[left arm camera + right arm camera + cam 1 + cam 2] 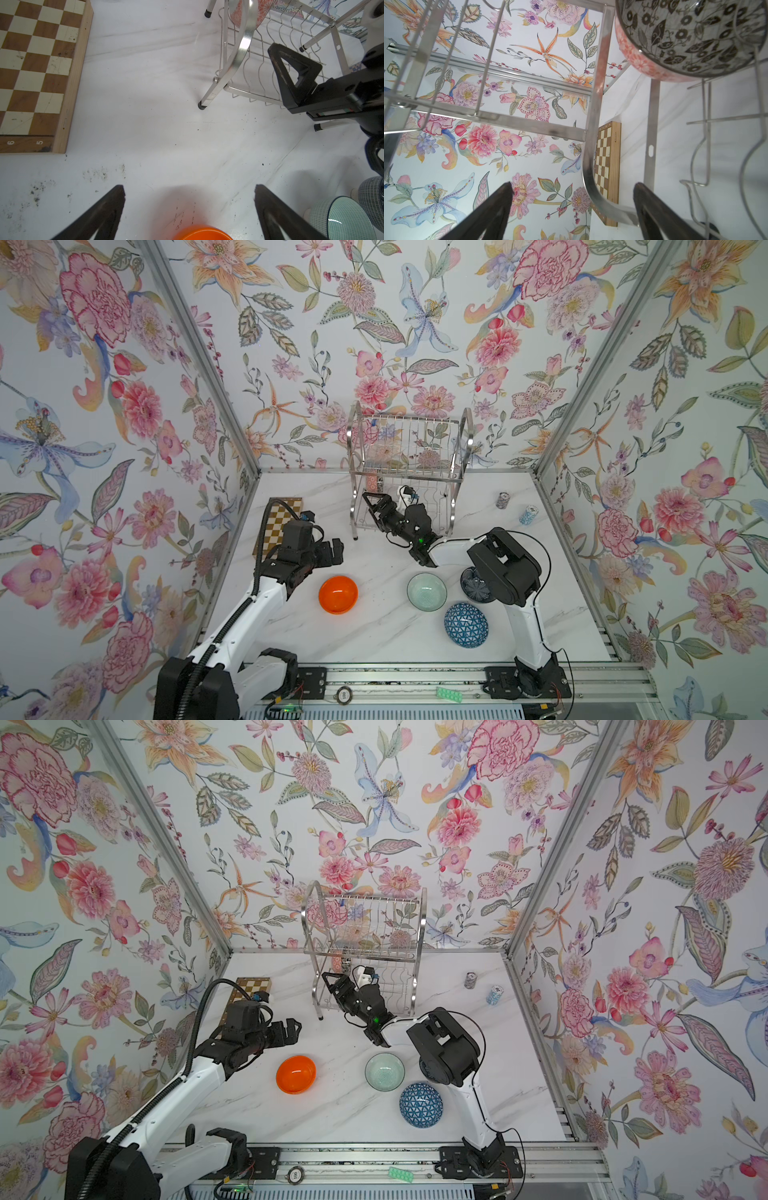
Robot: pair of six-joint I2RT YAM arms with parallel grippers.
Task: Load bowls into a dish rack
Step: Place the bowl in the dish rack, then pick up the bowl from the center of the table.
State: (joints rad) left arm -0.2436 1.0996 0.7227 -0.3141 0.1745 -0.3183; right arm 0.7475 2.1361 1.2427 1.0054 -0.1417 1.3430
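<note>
Right wrist view alone showed the black-and-white floral bowl (691, 37) plainly. It stood on edge in the wire slots of the lower tier of the dish rack (593, 116), its coral-patterned outside next to the arched end frame. In both top views that bowl was only a reddish sliver under the upper shelf.

The right gripper (573, 187) sat at the lower tier with its jaws spread wide and nothing between them; the chrome frame curved past beyond the fingertips. Left wrist view showed the left gripper (189, 189) likewise wide open and empty above the marble tabletop (145, 124), with the orange bowl (203, 234) near its fingers.

In a top view the dark navy bowl (473, 587) peeked out from under the right arm's elbow, just beside the mint green bowl (427, 591).

Counted, there were five bowls: one in the rack and four on the table, the fourth being the blue triangle-patterned bowl (466, 625). There was also one rack, one chessboard (282, 522) on the left arm's side, and two small cylinders on the right arm's side, a dark cylinder (503, 500) and a light blue cylinder (528, 515).
</note>
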